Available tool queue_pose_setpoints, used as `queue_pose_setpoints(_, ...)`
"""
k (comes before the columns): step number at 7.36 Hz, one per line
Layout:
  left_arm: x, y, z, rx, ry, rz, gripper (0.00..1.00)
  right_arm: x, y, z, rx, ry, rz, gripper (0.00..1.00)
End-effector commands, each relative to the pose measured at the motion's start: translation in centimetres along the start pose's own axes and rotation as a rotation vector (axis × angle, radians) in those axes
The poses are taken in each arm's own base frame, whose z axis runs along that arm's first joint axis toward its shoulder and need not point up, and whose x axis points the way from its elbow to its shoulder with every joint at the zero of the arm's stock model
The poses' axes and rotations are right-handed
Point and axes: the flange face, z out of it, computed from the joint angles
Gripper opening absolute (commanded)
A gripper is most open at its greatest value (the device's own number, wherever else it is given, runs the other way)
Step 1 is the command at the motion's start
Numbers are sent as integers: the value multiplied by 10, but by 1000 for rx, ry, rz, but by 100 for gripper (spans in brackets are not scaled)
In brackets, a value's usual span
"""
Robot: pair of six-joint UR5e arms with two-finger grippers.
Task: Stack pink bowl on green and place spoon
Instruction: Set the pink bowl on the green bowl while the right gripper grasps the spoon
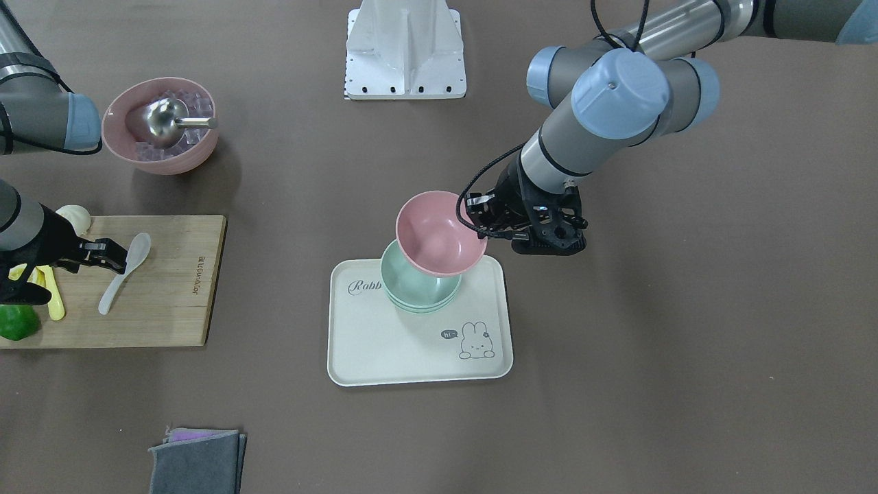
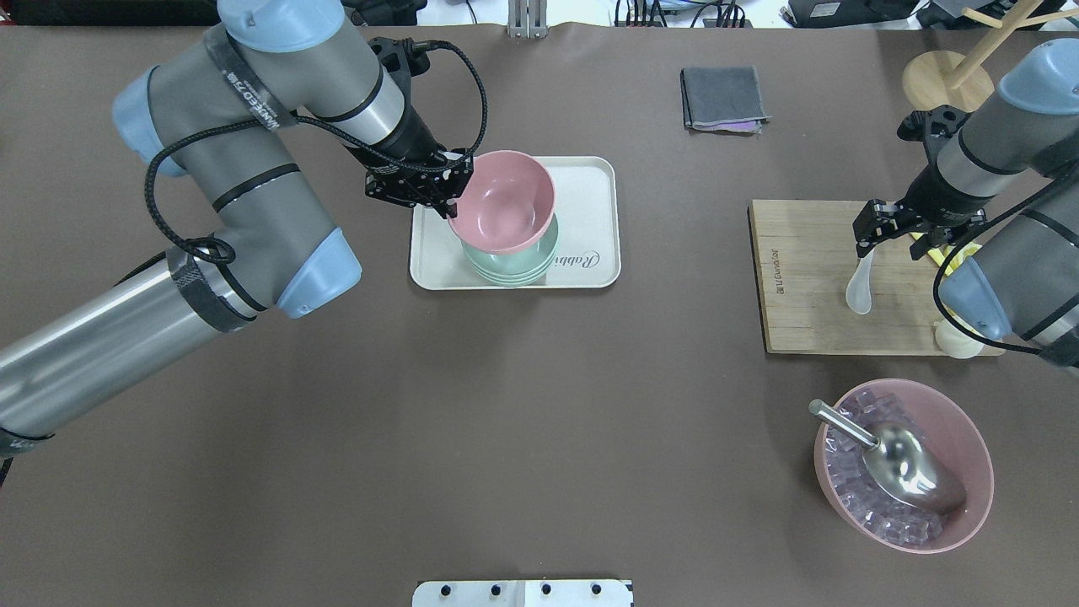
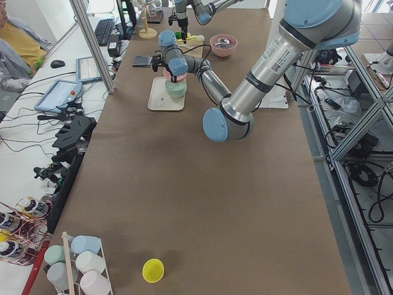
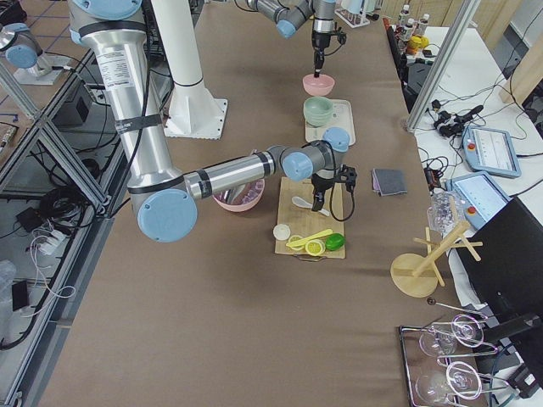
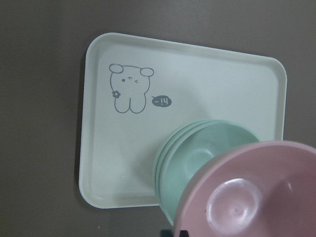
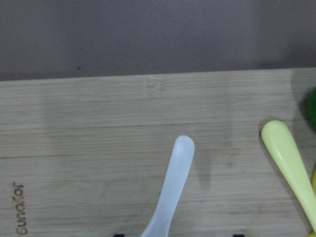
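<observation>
My left gripper (image 1: 478, 223) (image 2: 451, 199) is shut on the rim of the empty pink bowl (image 1: 439, 233) (image 2: 501, 206) (image 5: 256, 197). It holds the bowl tilted, above the stacked green bowls (image 1: 418, 291) (image 2: 514, 265) (image 5: 197, 153) on the cream rabbit tray (image 1: 405, 350) (image 2: 590, 194). The exterior right view shows a gap between the pink bowl (image 4: 318, 83) and the green bowls (image 4: 318, 110). A white spoon (image 1: 122, 274) (image 2: 860, 287) (image 6: 170, 187) lies on the wooden board (image 1: 171, 288) (image 2: 809, 295). My right gripper (image 1: 110, 255) (image 2: 889, 240) is open, low over the spoon.
A second pink bowl (image 1: 161, 127) (image 2: 902, 476) holds ice cubes and a metal scoop. Yellow utensils (image 6: 289, 158) and a green item (image 1: 17, 322) lie on the board's far side. Folded grey cloths (image 1: 199, 460) (image 2: 723, 97) lie beyond the tray. A wooden rack base (image 2: 944, 76) stands at the corner.
</observation>
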Motion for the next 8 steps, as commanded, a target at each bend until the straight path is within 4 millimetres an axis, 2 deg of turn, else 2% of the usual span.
queue_pose_setpoints(1,7,4,11,17,6,22,0,-5,3,5,-8,1,5,78)
queue_pose_setpoints(2,5,-1,17,24,16,31,18,-8,4,8,-13,3,1,78)
queue_pose_setpoints(3,5,-4,18,71,32,46,97,-8,4,13,-23,6,2,78)
queue_pose_setpoints(5,6,-5,15,82,37,5,98,6,-1,35,-23,2,16,77)
queue_pose_setpoints(6,6,-4,16,80,37,5,98,1,-2,49,-19,-10,30,72)
queue_pose_setpoints(7,8,-4,15,81,39,6,98,-1,-2,47,-8,-27,61,9)
queue_pose_setpoints(8,7,-4,15,84,39,6,98,-5,-3,45,-6,-33,84,0)
